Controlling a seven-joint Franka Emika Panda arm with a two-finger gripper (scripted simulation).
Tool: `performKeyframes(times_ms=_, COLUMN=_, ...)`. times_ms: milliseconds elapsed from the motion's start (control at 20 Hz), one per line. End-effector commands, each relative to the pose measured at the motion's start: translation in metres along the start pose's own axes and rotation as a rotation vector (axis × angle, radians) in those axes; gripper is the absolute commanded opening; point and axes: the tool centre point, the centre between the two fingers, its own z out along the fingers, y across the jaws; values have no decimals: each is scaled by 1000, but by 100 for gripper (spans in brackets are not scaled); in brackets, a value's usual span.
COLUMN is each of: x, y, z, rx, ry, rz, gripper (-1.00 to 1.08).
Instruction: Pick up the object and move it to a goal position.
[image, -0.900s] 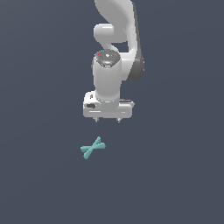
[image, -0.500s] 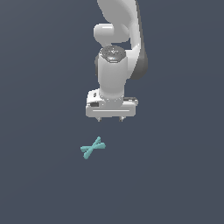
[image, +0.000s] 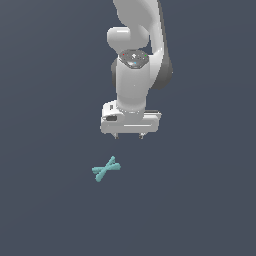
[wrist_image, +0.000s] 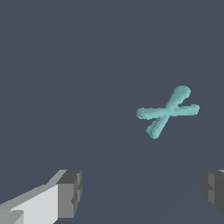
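The object is a small teal X-shaped piece (image: 106, 169) of two thin crossed bars, lying flat on the dark grey floor. My white gripper (image: 129, 136) hangs above it and a little toward the exterior view's right, well apart from it. Its jaws are open and empty. In the wrist view the object (wrist_image: 167, 111) lies ahead of the two grey fingertips (wrist_image: 70, 193), off to one side, not between them. No goal marker shows in either view.
The plain dark grey floor (image: 45, 210) stretches all around. The white arm (image: 137, 45) rises above the gripper.
The gripper has turned about its vertical axis and shifted slightly toward the exterior view's right. The teal piece has not moved.
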Motion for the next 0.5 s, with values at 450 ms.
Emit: performKeyframes(times_ms=450, x=11, y=16, z=18, rx=11, ry=-13, rz=168, gripper=100)
